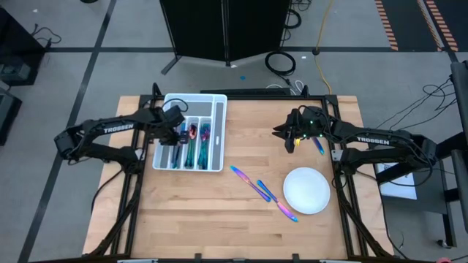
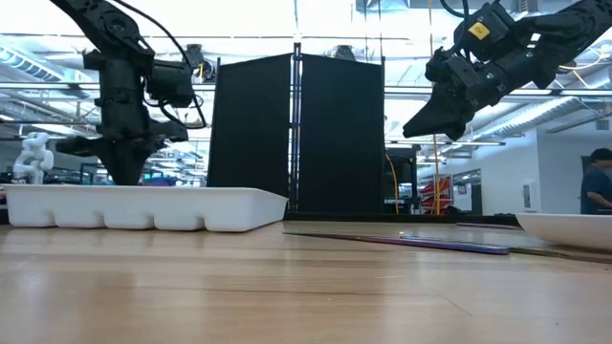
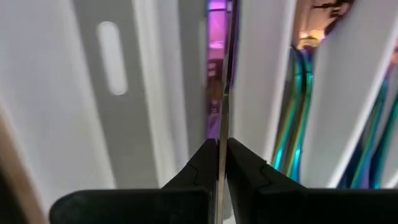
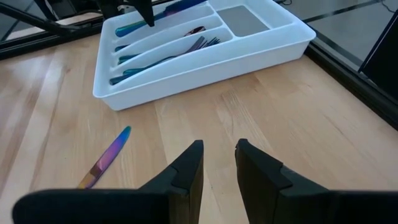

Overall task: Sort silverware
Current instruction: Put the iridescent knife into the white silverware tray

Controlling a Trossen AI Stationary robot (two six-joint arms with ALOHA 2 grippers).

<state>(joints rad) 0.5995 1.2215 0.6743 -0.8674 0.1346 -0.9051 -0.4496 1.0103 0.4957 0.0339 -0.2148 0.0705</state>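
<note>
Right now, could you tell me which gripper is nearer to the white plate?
The right. The right gripper hangs above bare table just behind the plate, while the left gripper is across the table, down in the cutlery tray.

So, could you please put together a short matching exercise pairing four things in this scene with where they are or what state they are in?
Things:
1. left gripper
2. right gripper
3. plate
4. tray

Places or states:
A. raised above the bare wood, fingers apart, holding nothing
B. on the table beside two loose pieces of cutlery
C. down in a tray compartment, pinching a thin piece edge-on
D. holds sorted cutlery in its long compartments

Pairs: 1-C, 2-A, 3-B, 4-D
</note>
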